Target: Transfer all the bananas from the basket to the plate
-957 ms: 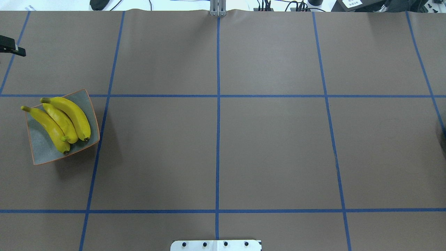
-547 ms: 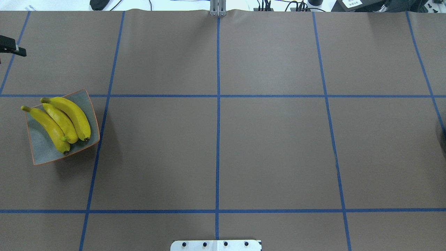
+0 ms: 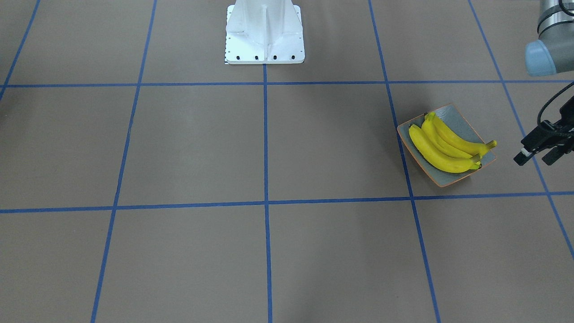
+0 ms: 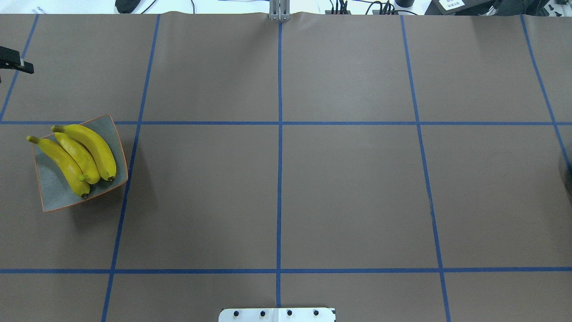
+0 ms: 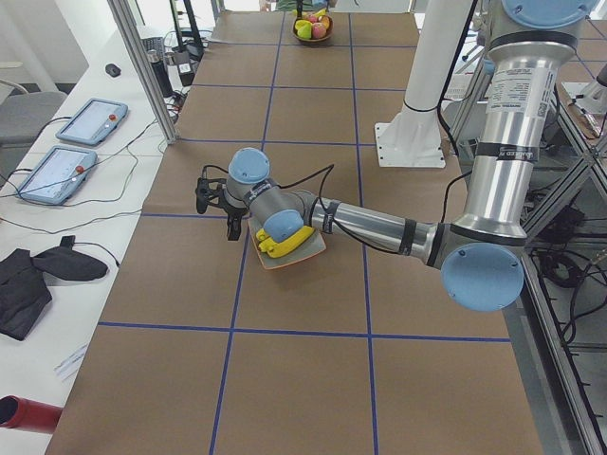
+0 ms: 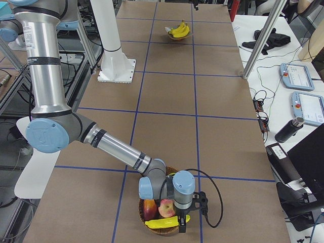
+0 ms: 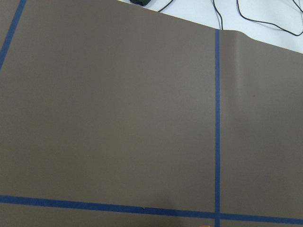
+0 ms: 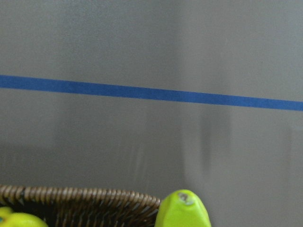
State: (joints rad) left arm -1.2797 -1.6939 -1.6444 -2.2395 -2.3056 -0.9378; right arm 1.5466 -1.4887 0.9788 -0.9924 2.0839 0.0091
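1. Counting fruit first: I am seeing three bananas [image 4: 82, 156] lying side by side on the plate [image 4: 53, 192], which is sitting at the left arm's end of the table [image 4: 339, 197].
2. I am finding the fourth banana [image 6: 167, 221] lying in the wicker basket [image 6: 157, 230] at the opposite end of the table. It is lying in front of the apples [image 6: 150, 207] and well apart from the plate.
3. I am judging the step in hand to be the pick of this last banana, since the right gripper [image 6: 180, 225] is hanging right at it over the basket.
4. I am recording the right gripper's opening. Only the side camera is showing it, and the right wrist view is giving me just basket rim and a banana tip [image 8: 183, 208]. I cannot tell how far apart the jaws are standing, or whether they are holding anything.
5. I am noting the left gripper [image 3: 533, 159] hovering just beside the plate, jaws standing apart and gripping nothing.
6. I am expecting the next move to call for a firm pinch across the banana's middle, then a lift clear of the rim and the apples.
7. I am also judging the carry to be long. It is running the table's whole length, so it may call for a pass to the waiting left gripper.
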